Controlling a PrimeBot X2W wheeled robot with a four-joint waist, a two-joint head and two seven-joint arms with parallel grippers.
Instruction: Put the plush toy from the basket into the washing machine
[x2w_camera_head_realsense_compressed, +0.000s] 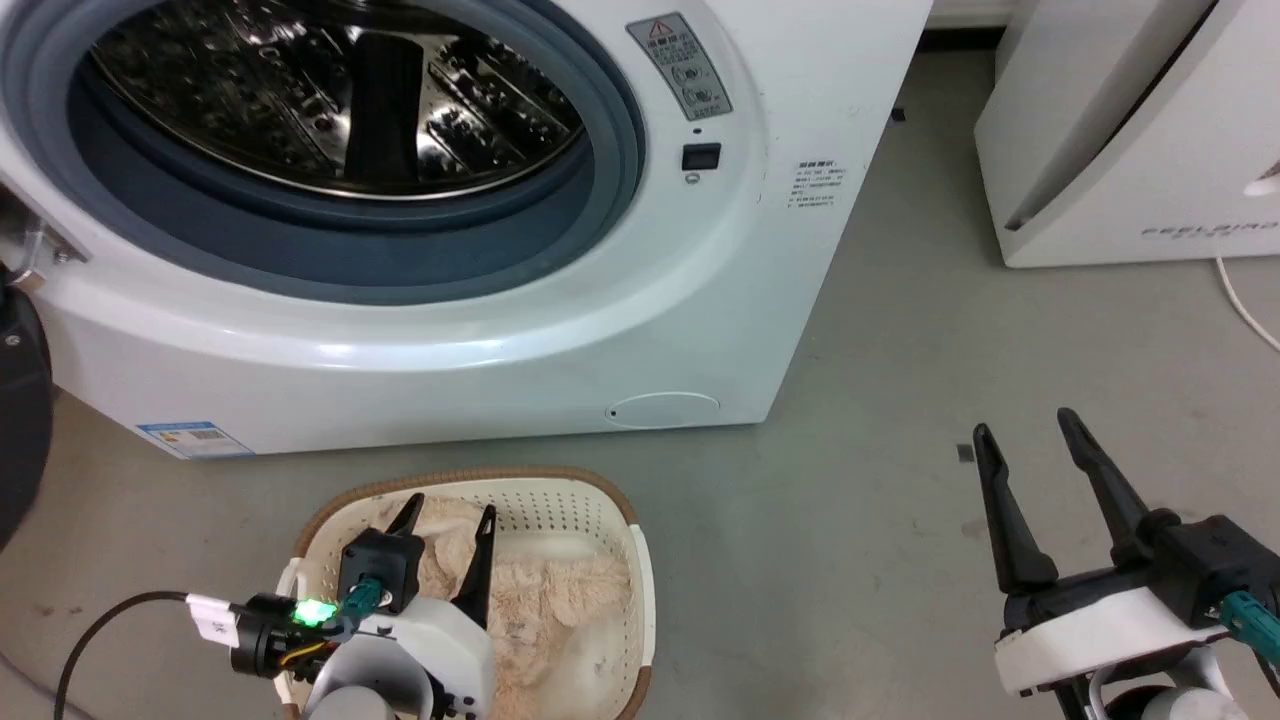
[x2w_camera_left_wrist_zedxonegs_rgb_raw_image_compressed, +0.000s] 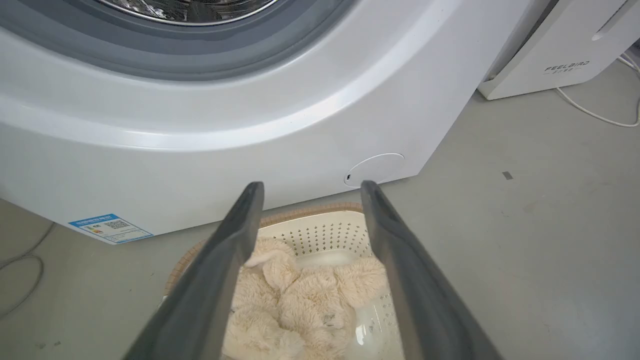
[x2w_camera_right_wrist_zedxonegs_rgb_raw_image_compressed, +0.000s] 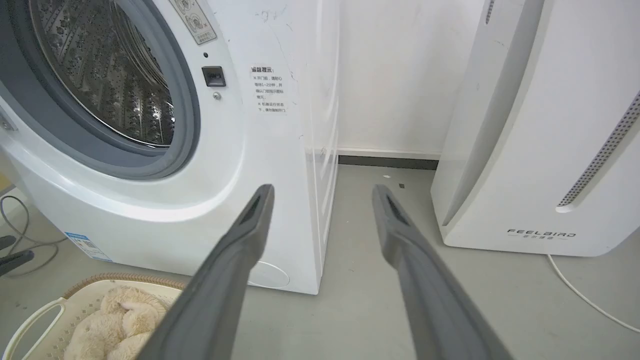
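Head view, left to right: the washing machine (x2w_camera_head_realsense_compressed: 700, 300) stands with its drum (x2w_camera_head_realsense_compressed: 330, 110) exposed and nothing inside. Below it, my left gripper (x2w_camera_head_realsense_compressed: 450, 512) hangs over the basket (x2w_camera_head_realsense_compressed: 560, 478), fingers spread and holding nothing. The plush toy (x2w_camera_head_realsense_compressed: 560, 590) lies inside the basket under the tips, and I cannot tell whether they touch it. My right gripper (x2w_camera_head_realsense_compressed: 1027, 425) hovers over the floor (x2w_camera_head_realsense_compressed: 880, 560), well apart, also spread and empty. I judge the step in hand to be the reach for the toy. The next move calls for lowering the left fingers into the pile and closing on a thick fold, clear of the basket wall.
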